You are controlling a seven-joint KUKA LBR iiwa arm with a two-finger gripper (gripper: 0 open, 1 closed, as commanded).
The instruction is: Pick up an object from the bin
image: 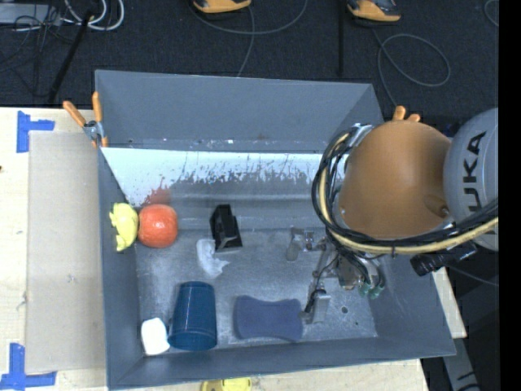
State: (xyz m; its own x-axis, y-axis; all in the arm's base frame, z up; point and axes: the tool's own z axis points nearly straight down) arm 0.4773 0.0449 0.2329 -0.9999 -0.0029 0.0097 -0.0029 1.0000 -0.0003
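- The gripper (308,274) is low in the right half of the bin (244,120), under the arm's orange cover (391,182) and its looped cables (326,210)
- Its fingers (315,302) stand spread apart, one toward the back wall and one toward the front; only bare bin floor shows between them, so nothing is grasped
- The nearest thing is a blue-grey cloth (267,319), lying flat by the front wall, about mid-width; its right edge is just beside the front fingertip; whether they touch cannot be told
- A dark blue cup (194,316) lies on its side left of the cloth, near it but apart; a small white block (153,336) is just beside the cup's left side, in the front left corner
- A black block (225,226) sits mid-bin, well left of the gripper; a pale crumpled scrap (210,259) lies just in front of it
- An orange ball (157,225) rests by the left wall; a yellow toy (122,225) is against its left side, between ball and wall
- The ball, toy, cup and both blocks are all well apart from the gripper
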